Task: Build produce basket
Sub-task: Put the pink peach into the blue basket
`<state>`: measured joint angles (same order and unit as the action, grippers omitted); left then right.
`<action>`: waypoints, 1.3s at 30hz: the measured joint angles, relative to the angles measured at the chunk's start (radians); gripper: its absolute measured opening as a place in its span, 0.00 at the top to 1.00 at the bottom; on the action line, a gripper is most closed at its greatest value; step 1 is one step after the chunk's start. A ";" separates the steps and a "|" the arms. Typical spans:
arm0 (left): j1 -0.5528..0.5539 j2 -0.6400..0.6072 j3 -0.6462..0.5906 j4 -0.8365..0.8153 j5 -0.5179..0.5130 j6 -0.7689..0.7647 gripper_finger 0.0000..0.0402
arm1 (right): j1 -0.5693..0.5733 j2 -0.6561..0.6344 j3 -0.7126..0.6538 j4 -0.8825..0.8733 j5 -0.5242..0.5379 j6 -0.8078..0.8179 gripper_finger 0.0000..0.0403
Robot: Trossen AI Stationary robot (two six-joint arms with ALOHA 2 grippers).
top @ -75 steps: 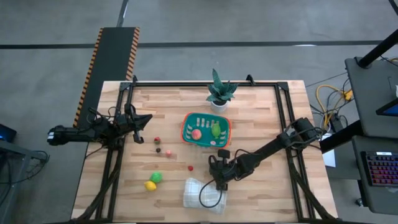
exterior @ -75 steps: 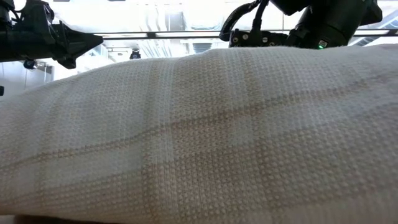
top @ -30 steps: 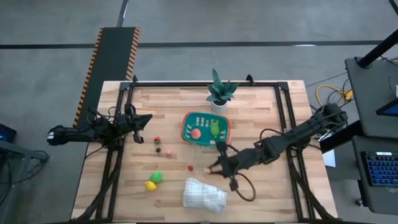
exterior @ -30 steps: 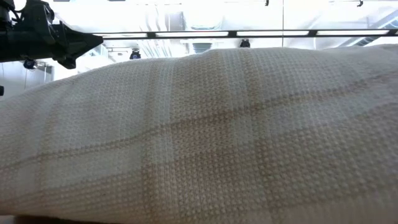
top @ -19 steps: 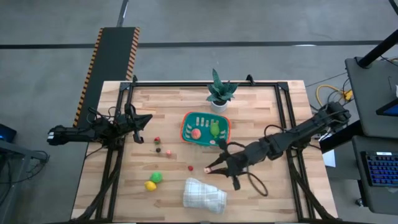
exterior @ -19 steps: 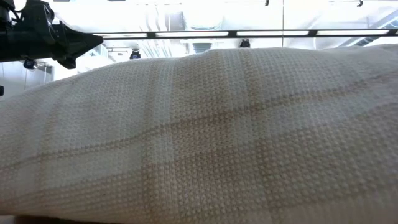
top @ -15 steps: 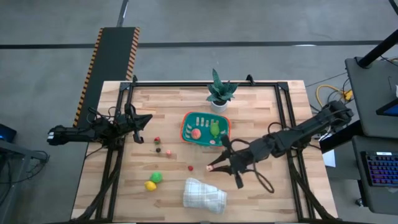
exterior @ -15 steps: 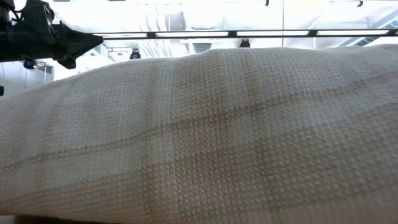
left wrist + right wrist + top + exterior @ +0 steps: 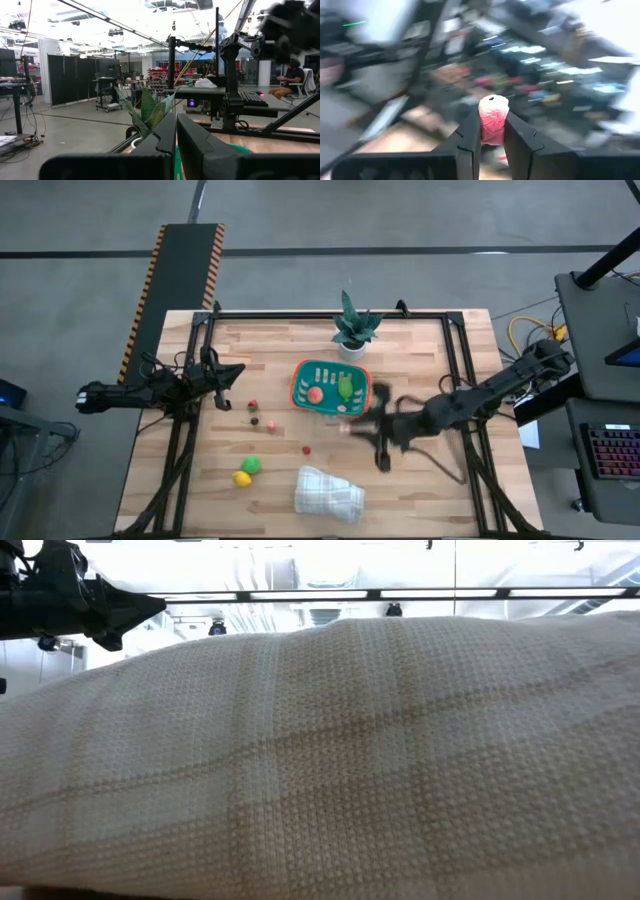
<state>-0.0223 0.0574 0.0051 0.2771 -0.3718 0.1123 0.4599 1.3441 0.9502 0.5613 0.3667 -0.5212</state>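
I'm carrying a pink piece (image 9: 493, 119) clenched between my right gripper (image 9: 347, 427) fingers, pinched across its middle, just off the basket (image 9: 331, 387) at its 5 o'clock edge. It's looking small, light and slightly soft, so I'm judging a mid-body pinch is right and it'll drop cleanly. Left gripper (image 9: 176, 150) is parked at 9 o'clock with fingers closed on nothing; green piece (image 9: 251, 465) and yellow piece (image 9: 241, 478) are sitting near 7 o'clock

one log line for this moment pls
right gripper: shut on pink piece, beside basket | left gripper: shut, waiting at left edge | basket: pink and green pieces inside
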 joint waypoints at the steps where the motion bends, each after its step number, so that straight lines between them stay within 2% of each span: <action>1: 0.000 0.000 0.000 0.001 0.000 0.000 1.00 | -0.001 -0.012 0.000 0.042 0.052 -0.036 0.85; 5: 0.000 0.000 0.000 0.002 0.000 0.000 1.00 | 0.000 -0.024 0.005 0.153 0.251 -0.157 0.85; 9: 0.000 -0.001 0.000 0.002 -0.001 0.000 1.00 | -0.008 -0.012 -0.004 0.181 0.440 -0.172 0.85; 12: 0.000 -0.001 0.000 0.002 -0.002 0.000 1.00 | -0.010 0.010 -0.026 0.162 0.452 -0.201 0.85; 17: 0.000 -0.001 0.000 0.002 -0.003 0.000 1.00 | -0.007 -0.027 0.006 0.145 0.199 -0.227 0.85; 19: 0.000 -0.001 0.000 0.002 -0.003 0.000 1.00 | -0.008 -0.076 0.026 0.049 0.073 -0.178 0.85; 24: 0.000 -0.001 0.000 0.002 -0.003 0.000 1.00 | -0.029 -0.163 0.046 -0.220 -0.369 0.020 0.85; 26: 0.000 -0.001 0.000 0.003 -0.003 0.000 1.00 | -0.035 -0.185 0.044 -0.301 -0.450 0.080 0.85; 28: 0.000 -0.001 0.000 0.002 -0.003 0.000 1.00 | -0.037 -0.187 0.030 -0.330 -0.418 0.109 0.85; 30: 0.000 -0.001 0.000 0.003 -0.004 0.000 1.00 | -0.035 -0.173 0.013 -0.307 -0.319 0.114 0.85; 39: 0.000 -0.001 0.000 0.002 -0.003 0.000 1.00 | -0.042 -0.198 0.026 0.107 0.062 0.001 0.85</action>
<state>-0.0219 0.0563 0.0051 0.2787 -0.3752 0.1127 0.4183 1.1459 0.9758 0.6682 0.4287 -0.5203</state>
